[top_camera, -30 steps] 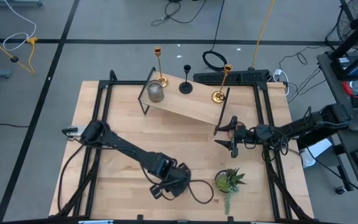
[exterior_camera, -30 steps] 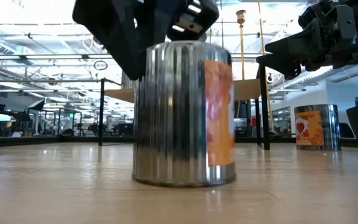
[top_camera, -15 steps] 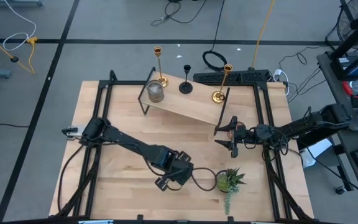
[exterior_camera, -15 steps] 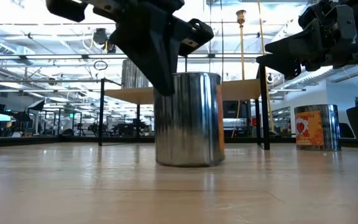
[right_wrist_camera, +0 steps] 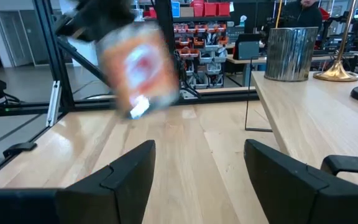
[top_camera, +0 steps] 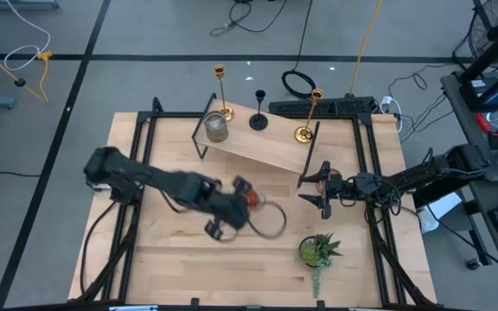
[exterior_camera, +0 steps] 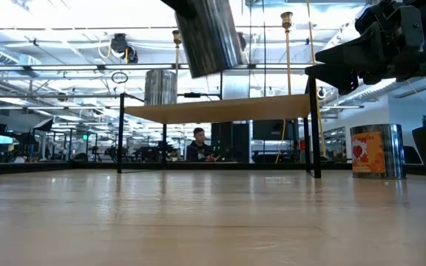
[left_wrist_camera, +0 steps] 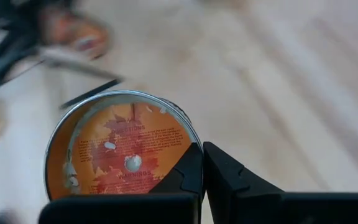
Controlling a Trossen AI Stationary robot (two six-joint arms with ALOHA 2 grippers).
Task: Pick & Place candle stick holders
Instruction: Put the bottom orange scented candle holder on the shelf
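High view: the left gripper (top_camera: 232, 207) is over mid-table, blurred, with a red-orange cup (top_camera: 251, 198) at its tip. From table centre, the raised wooden shelf (top_camera: 258, 142) lies toward 12 o'clock. It carries a grey cup (top_camera: 217, 128) at its 9 o'clock end, the short black holder (top_camera: 258, 119) mid-way, and two gold candlesticks (top_camera: 221, 91) and (top_camera: 309, 112) at the far edge. The right gripper (top_camera: 322, 192) waits toward 3 o'clock, beside the shelf's near leg. A potted plant (top_camera: 318, 250) sits toward 5 o'clock.

Low view: the carried cup (exterior_camera: 207, 33) shows as a ribbed metal tin, tilted, well clear of the table (exterior_camera: 213, 222) and above shelf level. Another labelled tin (exterior_camera: 376, 151) stands on the table at 3 o'clock.

Left wrist view: the fingers (left_wrist_camera: 229, 180) pinch the tin's rim (left_wrist_camera: 191, 146), one inside and one outside; jaws closed on it. An orange label shows inside.

Right wrist view: the right arm's fingers (right_wrist_camera: 129, 171) stand wide apart, holding nothing. The carried tin (right_wrist_camera: 138, 68) passes as a blur ahead.

Judgement: the transport step is in hand, with the cup lifted and carried toward the shelf. The next move calls for levelling the tilted tin and choosing a bare shelf patch clear of the slim candlesticks. It should be lowered flat before release.
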